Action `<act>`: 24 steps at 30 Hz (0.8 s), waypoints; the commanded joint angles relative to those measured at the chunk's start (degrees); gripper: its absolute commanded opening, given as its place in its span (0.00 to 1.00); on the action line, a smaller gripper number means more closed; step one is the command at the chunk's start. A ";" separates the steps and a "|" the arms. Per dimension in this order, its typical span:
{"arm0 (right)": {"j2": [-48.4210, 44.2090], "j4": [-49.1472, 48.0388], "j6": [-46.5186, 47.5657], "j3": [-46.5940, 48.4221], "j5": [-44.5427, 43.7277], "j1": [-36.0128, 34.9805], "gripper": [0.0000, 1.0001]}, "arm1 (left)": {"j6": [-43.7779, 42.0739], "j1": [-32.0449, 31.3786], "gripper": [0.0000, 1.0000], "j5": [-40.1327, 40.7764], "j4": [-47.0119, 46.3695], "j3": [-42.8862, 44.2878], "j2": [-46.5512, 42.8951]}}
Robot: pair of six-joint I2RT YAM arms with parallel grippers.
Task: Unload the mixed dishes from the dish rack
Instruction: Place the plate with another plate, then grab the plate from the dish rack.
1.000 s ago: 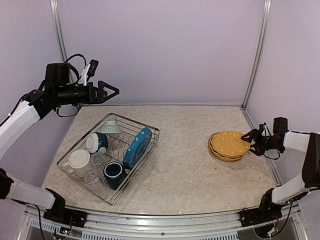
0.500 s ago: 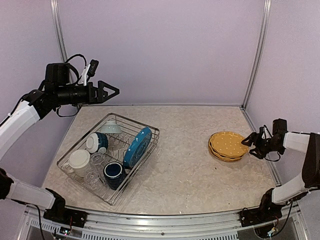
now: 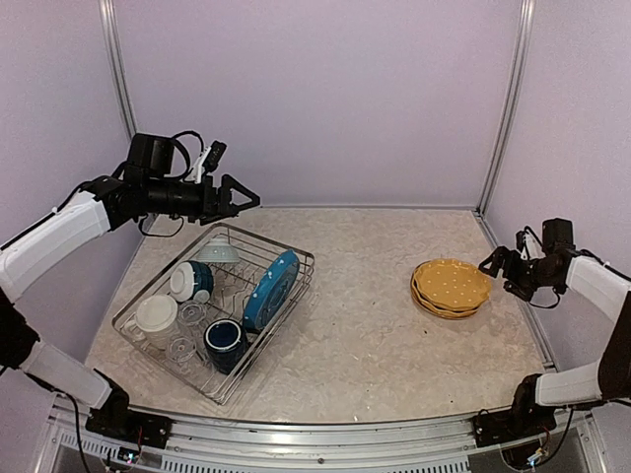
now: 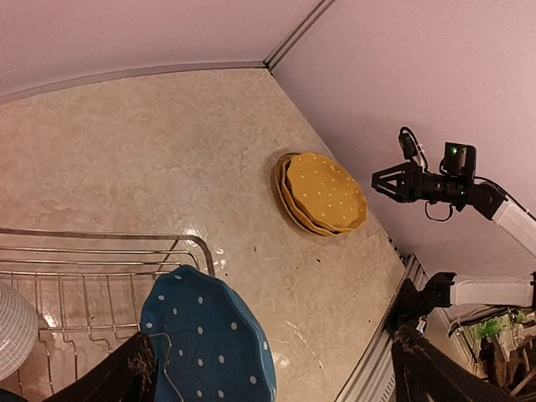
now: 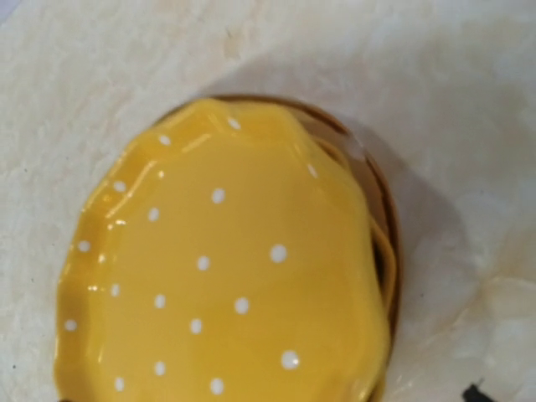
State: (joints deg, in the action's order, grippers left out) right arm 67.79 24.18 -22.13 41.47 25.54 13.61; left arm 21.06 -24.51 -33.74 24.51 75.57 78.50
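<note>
While my left pincer (image 3: 251, 197) hangs spread and empty above the dish rack's (image 3: 163, 360) far rim, the blue dotted plate (image 3: 271, 289) stands edgewise just nearward, against the rack's right side.

White dots on yellow plates (image 3: 452, 286) and blue plate (image 3: 270, 290); silver dish rack (image 3: 268, 241); navy mug (image 3: 225, 341); cream mug (image 3: 156, 315).

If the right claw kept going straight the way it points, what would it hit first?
Probably the top yellow dotted plate: the right claw hangs open beside its rim, aimed at it, and the wrist view is filled by that plate. Its height is unclear, so it might skim over.
</note>
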 commanded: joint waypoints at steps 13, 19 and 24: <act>-3.39 9.12 -1.44 10.88 -21.33 -19.92 1.00 | 9.54 -14.72 0.92 22.92 10.48 5.97 10.47; 0.64 8.62 -3.58 13.31 -22.10 -24.18 1.00 | 9.38 -19.16 0.87 31.07 16.70 10.09 15.07; 2.21 7.02 -4.73 13.54 -20.90 -25.67 1.00 | 9.17 -20.95 0.72 32.70 19.41 11.96 18.12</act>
State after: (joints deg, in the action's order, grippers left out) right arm 69.01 31.46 -25.19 53.74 5.26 -10.68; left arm 30.50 -44.40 -4.97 39.29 85.38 94.28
